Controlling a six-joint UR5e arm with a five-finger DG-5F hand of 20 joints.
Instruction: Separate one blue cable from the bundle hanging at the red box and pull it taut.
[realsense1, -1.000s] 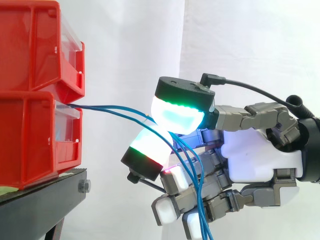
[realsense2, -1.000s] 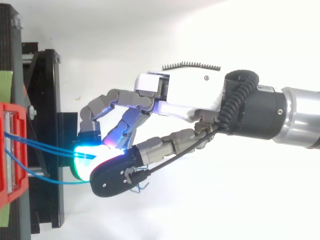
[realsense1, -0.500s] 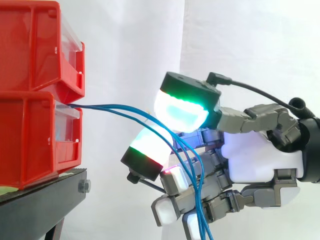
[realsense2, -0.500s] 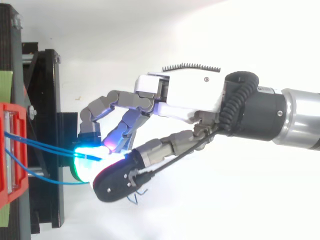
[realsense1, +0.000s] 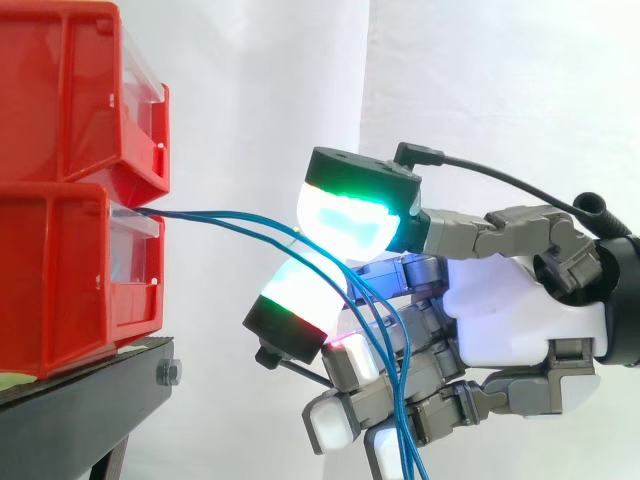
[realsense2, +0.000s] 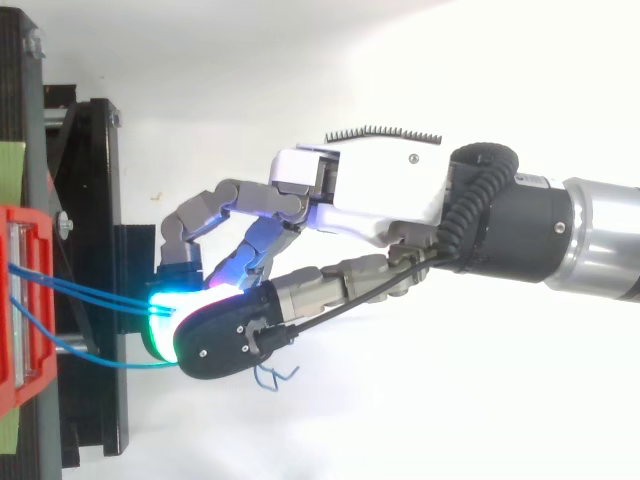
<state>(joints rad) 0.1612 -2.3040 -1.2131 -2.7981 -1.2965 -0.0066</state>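
Several thin blue cables hang down across the hand, whose thumb and one finger pad are pressed together on them well right of the box. From that pinch they run almost level, slightly slack, to the lower box front. They look light, limp and slick, so a single strand is probably easiest to pinch nearer the box, where they spread apart.

Red bins, blue cables, black stand, plain white curtain; my hand is white and grey, pads glowing cyan with green edges.
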